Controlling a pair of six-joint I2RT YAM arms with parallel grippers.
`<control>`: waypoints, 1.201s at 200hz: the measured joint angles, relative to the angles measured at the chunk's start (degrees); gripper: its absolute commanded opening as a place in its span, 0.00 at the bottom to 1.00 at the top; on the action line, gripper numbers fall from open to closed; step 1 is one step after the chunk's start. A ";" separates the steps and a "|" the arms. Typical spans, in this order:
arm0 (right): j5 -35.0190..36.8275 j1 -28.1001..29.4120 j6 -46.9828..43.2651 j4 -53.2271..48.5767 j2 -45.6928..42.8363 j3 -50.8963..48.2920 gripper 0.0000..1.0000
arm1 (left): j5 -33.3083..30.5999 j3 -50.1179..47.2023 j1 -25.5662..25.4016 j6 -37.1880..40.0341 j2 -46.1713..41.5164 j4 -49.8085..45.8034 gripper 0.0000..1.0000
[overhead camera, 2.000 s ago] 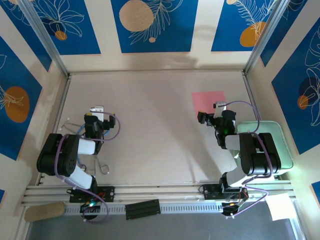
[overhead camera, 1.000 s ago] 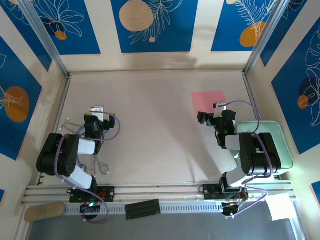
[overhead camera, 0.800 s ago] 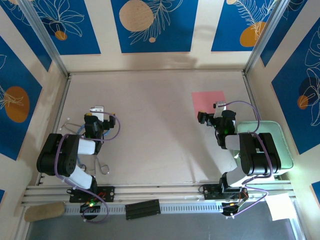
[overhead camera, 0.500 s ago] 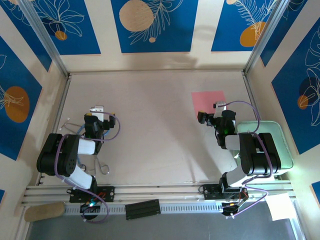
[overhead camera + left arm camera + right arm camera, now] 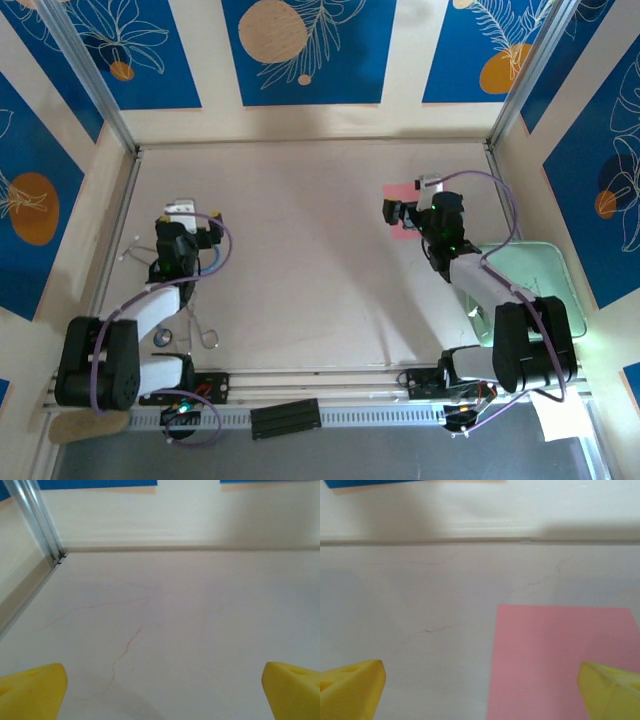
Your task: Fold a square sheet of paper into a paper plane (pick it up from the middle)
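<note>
Left hand [image 5: 190, 215] wide, right hand [image 5: 415, 202] wide, seemingly over square sheet of paper [image 5: 560, 660], both arms newly extended

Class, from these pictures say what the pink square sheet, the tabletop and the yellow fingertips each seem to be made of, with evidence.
The pink square sheet looks like thin matt paper: flat, crisp edges. The tabletop seems a pale matt board, perhaps painted or laminated; hairline cracks show. The yellow fingertips are probably plastic: solid colour, dull sheen.
</note>
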 measured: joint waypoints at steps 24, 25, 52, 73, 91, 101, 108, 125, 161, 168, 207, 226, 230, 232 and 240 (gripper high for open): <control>0.72 3.82 4.35 -10.16 1.88 7.98 0.99 | 0.33 6.75 0.00 -6.97 -3.63 -10.75 1.00; 0.72 3.98 4.50 -10.51 2.12 8.41 0.99 | 0.33 7.13 0.00 -7.34 -3.74 -11.26 1.00; -3.02 1.79 12.04 -19.50 9.57 18.67 0.99 | 4.02 12.41 0.00 -13.94 -4.15 -19.65 0.99; -4.92 -1.20 16.90 -25.79 17.31 25.35 1.00 | 7.63 12.83 0.00 -18.23 -4.04 -23.26 0.99; -5.51 -3.34 19.82 -32.20 24.26 31.50 0.99 | 11.47 13.03 0.00 -20.39 -3.15 -25.75 1.00; -5.46 -4.39 21.09 -35.34 27.96 34.80 0.99 | 13.44 13.33 0.00 -21.14 -2.43 -26.86 0.99; -5.44 -5.09 21.79 -37.24 30.03 36.79 0.99 | 14.78 13.53 0.00 -21.46 -2.01 -27.50 0.99; -5.16 -6.82 23.45 -41.27 34.56 41.33 0.98 | 18.05 14.27 0.00 -22.40 -1.01 -28.52 0.99; -3.48 -9.70 25.97 -46.69 40.74 47.21 0.98 | 22.29 15.02 0.00 -23.91 0.00 -29.24 0.99; -3.17 -10.12 26.21 -47.58 41.64 48.06 0.98 | 22.77 15.02 0.00 -24.00 0.07 -29.38 0.99; -1.62 -11.15 28.13 -52.24 46.34 52.50 0.97 | 24.15 15.02 0.00 -24.87 0.48 -29.68 0.99; -0.90 -11.13 29.11 -54.14 47.08 52.57 0.97 | 24.37 15.02 -0.02 -25.46 0.83 -29.86 0.99; -0.74 -11.10 29.46 -54.49 47.10 52.57 0.97 | 24.37 15.02 -0.02 -25.55 0.90 -29.86 0.99; -0.70 -11.10 29.59 -54.62 47.12 52.57 0.98 | 24.37 15.02 -0.04 -25.59 0.94 -29.88 1.00; -0.52 -10.97 30.16 -55.32 47.15 52.57 0.97 | 24.37 15.02 -0.11 -25.75 1.11 -29.86 1.00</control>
